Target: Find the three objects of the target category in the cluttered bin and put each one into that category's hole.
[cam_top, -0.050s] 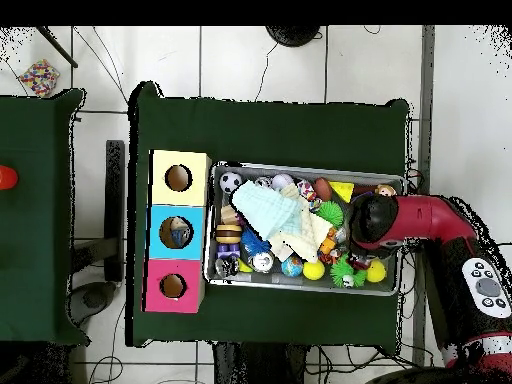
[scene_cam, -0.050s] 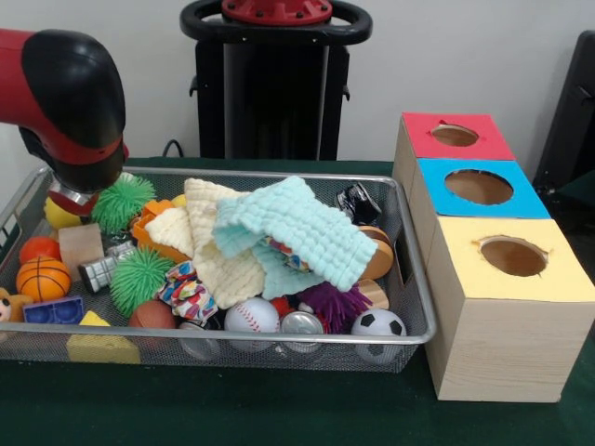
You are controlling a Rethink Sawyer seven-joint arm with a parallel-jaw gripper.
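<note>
Two pale quilted cloths are draped over toys in the wire-mesh bin, concealing targets; jaw state cannot be told.

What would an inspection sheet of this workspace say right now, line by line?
Surface: dark green table.
Job's things: wire bin full of toys; box with red hole, blue hole, yellow hole.
Clutter: mint cloth and cream cloth drape over balls, among them a baseball.
Tool: hidden under the red arm at the bin's end; state cannot be told.
Cables: black cables on the floor.
Surroundings: white tiled floor.
</note>
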